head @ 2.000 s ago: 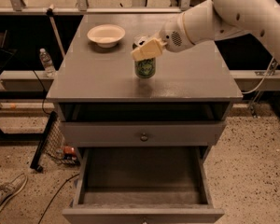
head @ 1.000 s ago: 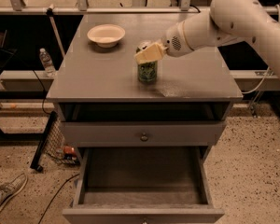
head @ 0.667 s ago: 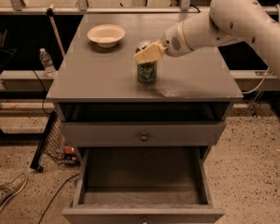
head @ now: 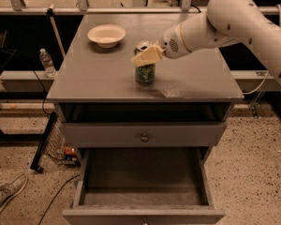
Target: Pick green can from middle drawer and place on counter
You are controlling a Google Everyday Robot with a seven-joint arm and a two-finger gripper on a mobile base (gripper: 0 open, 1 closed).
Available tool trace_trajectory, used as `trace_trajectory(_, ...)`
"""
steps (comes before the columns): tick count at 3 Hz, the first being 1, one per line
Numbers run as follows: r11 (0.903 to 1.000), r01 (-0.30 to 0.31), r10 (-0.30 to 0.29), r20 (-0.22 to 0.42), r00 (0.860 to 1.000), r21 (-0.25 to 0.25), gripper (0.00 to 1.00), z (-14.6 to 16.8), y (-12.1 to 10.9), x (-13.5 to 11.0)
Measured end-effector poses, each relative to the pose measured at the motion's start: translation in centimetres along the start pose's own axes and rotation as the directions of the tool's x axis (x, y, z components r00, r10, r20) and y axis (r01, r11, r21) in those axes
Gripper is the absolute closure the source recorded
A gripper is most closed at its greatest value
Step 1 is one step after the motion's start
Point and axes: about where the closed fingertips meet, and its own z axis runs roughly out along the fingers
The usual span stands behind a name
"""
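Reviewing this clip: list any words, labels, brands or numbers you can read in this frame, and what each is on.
No text can be read.
Green can, standing on the counter with the gripper at its top: print too blurred to read.
Water bottle beside the cabinet: label too small to read.
Bowl: no markings visible.

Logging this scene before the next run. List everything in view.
can: one, green, upright mid-counter
counter: one, grey, cabinet top
bowl: one, white, back left of the counter
drawer: one, grey, pulled open, lowest in view
drawer front: one, grey with a round knob, above the open drawer
bottle: one, clear, left of the cabinet
shoe: one, pale, floor at bottom left
arm: one, white, reaching in from the right
gripper: one, tan, at the can's top
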Motion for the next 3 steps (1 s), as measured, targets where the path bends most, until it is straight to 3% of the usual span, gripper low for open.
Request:
trace_trajectory(1,0.9994,0.009,-0.009,-0.005,1.0,0.033,0.0,-1.8,-0.4,-0.1)
trace_trajectory(2,0.9946,0.012,-0.009,-0.028,1.0,0.103,0.0,-6.2,-2.0,0.3)
trace_trajectory(3,0.9787,-0.005,0.012,-0.031,0.999,0.205,0.0,-12.5,-5.2,2.0)
